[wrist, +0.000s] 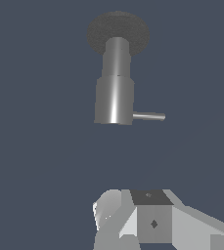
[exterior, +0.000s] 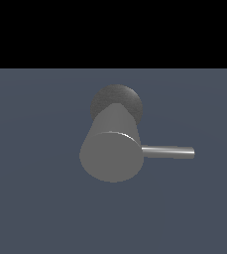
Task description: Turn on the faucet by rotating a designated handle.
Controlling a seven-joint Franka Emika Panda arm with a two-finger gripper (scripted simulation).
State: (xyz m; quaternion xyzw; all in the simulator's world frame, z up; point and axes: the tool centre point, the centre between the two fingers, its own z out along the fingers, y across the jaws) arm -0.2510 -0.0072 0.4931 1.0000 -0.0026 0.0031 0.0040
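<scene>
The faucet [exterior: 112,146] is a thick matte grey cylinder with its flat round end toward the exterior camera, on a darker rounded base [exterior: 116,99]. The handle [exterior: 168,152], a thin shiny rod, sticks out level toward the exterior view's right. The gripper does not show in the exterior view. In the wrist view the faucet [wrist: 114,93] and handle [wrist: 149,116] lie well ahead of the gripper [wrist: 133,207]. Only blocky white and grey parts of the gripper show at the frame's edge, apart from the faucet. Its jaw gap is not readable.
A flat, plain blue-grey floor [exterior: 35,198] surrounds the faucet on all sides. A black band fills the upper part of the exterior view. No other objects show.
</scene>
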